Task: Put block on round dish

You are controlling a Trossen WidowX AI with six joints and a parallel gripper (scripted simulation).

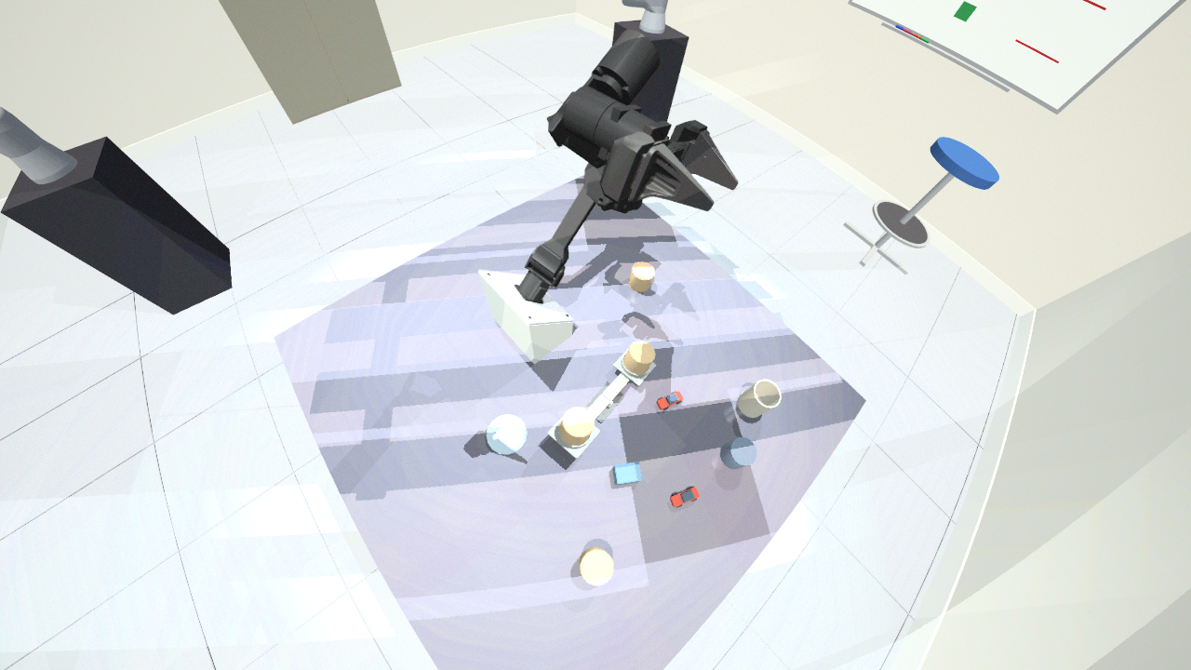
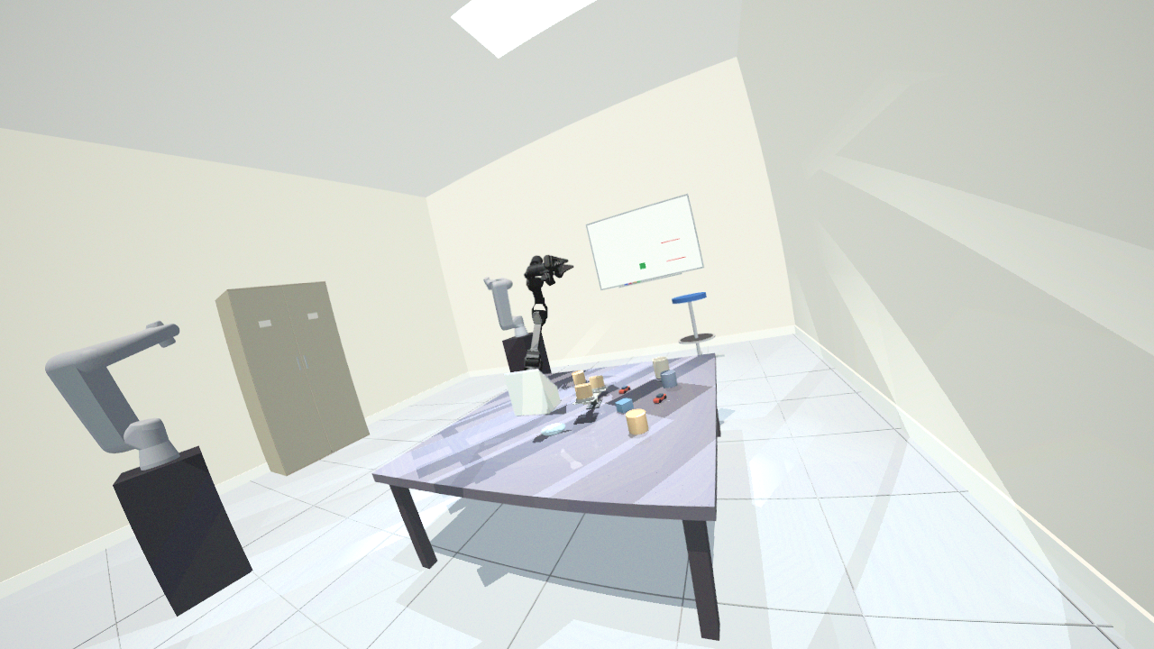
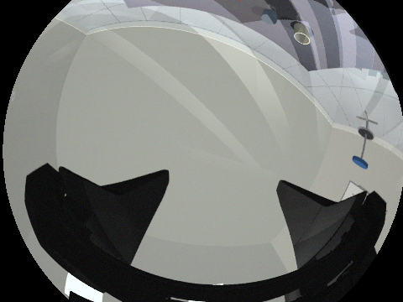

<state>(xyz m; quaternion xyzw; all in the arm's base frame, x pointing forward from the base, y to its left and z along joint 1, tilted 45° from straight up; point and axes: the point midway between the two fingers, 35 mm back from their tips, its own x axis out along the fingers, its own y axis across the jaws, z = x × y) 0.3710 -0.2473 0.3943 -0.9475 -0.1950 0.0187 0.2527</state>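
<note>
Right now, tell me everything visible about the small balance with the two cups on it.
The balance is a pale, whitish beam lying diagonally on the grey table, with a square pad at each end. A tan cup stands on the far pad and an identical cup on the near pad. The round dish sits just beside the near end. The open gripper is high above, touching nothing.

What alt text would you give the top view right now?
The open, empty gripper is raised high above the table's far side. Below, two tan cups sit on the balance, with the round dish beside the nearer cup.
</note>
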